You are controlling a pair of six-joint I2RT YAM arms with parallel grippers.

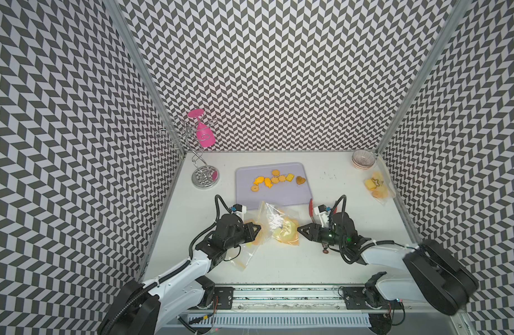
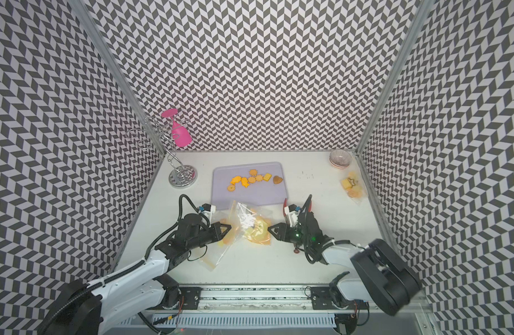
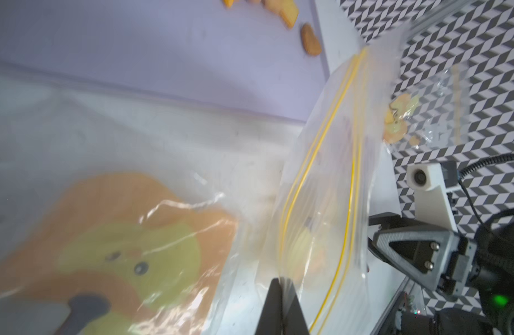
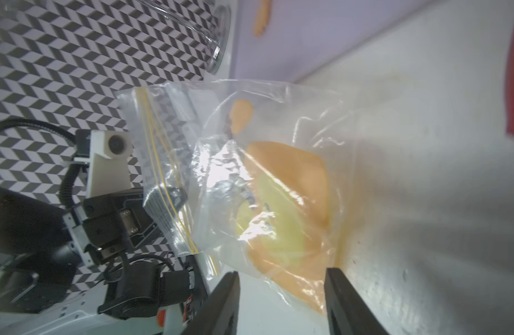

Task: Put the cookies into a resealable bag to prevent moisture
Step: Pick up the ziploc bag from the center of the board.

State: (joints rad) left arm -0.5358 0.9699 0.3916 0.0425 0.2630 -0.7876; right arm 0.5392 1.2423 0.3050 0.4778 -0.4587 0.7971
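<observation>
Opening step: left gripper (image 1: 258, 228) pinching resealable bag (image 1: 276, 222) rim, frame centre; right gripper (image 1: 300, 230) gaping, empty; next needing opposite-lip grasp.

**Site type:** robot lab test cell, not a home or kitchen.

**Evidence I see from my remote station:**
- 3 walls (image 1: 279, 72) in b&w chevron print
- alu. frame posts (image 1: 137, 58) at the corners
- plain white tabletop (image 1: 279, 266)
- metal mounting rail (image 1: 279, 298) along the front edge, w/ 2 white/black arms (image 1: 189, 269) bolted on
- slotted cable duct (image 1: 279, 320) below the rail

**Household items, props only:**
- chrome glass rack (image 1: 205, 178)
- stacked bowls (image 1: 363, 159)
- lilac tray (image 1: 244, 197)
</observation>
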